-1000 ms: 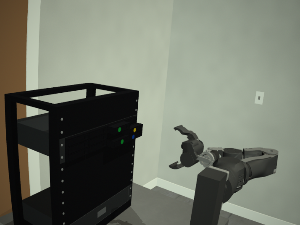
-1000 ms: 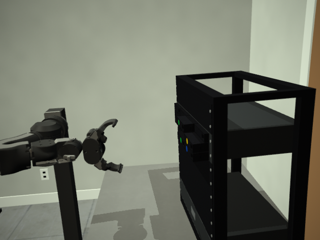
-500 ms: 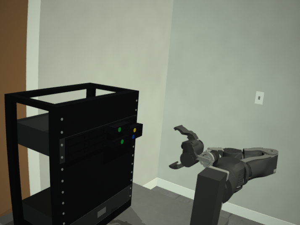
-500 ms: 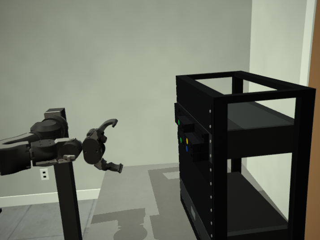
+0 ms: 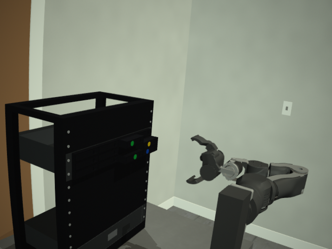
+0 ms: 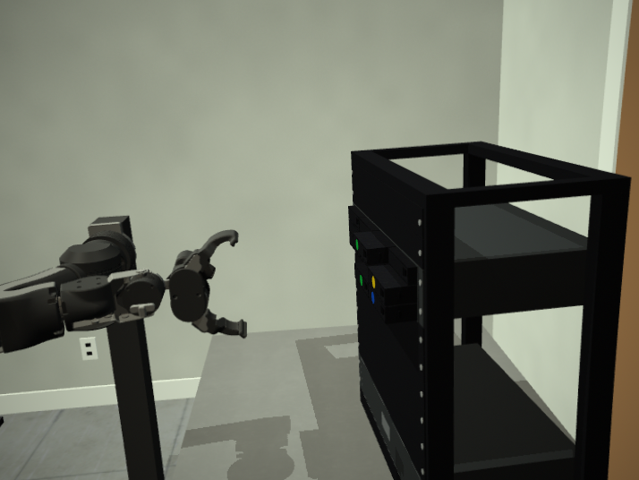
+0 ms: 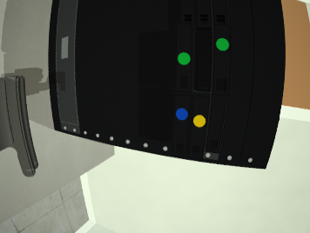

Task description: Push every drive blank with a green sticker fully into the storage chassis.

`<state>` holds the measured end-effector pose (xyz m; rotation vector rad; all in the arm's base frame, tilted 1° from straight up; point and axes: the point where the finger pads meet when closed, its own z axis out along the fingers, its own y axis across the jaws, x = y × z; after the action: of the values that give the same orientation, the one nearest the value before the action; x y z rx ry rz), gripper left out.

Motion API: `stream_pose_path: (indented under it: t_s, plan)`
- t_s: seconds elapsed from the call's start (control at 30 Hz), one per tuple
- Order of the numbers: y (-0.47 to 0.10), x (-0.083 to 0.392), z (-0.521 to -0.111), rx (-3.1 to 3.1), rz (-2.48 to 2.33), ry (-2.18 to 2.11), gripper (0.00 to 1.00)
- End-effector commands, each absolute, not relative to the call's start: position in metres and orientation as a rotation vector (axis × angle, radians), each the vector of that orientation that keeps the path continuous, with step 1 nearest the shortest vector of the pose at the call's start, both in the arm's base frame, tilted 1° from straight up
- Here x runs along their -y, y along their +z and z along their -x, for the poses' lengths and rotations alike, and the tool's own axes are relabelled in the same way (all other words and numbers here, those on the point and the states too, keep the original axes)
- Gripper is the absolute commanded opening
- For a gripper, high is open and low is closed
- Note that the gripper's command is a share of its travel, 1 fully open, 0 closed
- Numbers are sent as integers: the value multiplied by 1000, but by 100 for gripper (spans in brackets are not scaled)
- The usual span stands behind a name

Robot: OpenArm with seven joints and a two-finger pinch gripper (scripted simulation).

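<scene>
A black open-frame rack (image 5: pixel 61 150) (image 6: pixel 438 289) (image 7: pixel 116 49) holds a storage chassis with four blanks standing out of its front. Two carry green stickers, the upper one (image 5: pixel 132 143) (image 6: pixel 356 244) (image 7: pixel 222 43) and the lower one (image 5: pixel 135 156) (image 6: pixel 361 279) (image 7: pixel 184 57). One has a yellow sticker (image 5: pixel 149 144) (image 6: pixel 372 282) (image 7: pixel 199 121) and one a blue sticker (image 5: pixel 147 151) (image 6: pixel 372 297) (image 7: pixel 182 115). My gripper (image 5: pixel 190 159) (image 6: pixel 239 283) is open and empty. It hangs in the air well short of the rack's front, facing it, at about the height of the stickers.
The arm's dark pedestal (image 5: pixel 230 217) (image 6: pixel 135 372) stands on the grey floor away from the rack. A brown door (image 5: pixel 13 67) (image 6: pixel 626 103) is behind the rack. Light walls with a white baseboard (image 5: pixel 193 206) close the corner.
</scene>
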<state>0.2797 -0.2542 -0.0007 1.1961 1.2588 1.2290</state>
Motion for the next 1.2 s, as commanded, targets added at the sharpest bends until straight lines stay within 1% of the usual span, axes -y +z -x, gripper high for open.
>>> stream_pose_path:
  t_s: [0.0,0.4,0.77,1.17]
  plan:
    - [3,246,-281,-1284,-1188,1245,100]
    - [33,216,-305,-1283,-1190,1247,100]
    - [47,202,-316,-1284,-1188,1249,100]
    - [51,198,-319,-1284,-1188,1249,100]
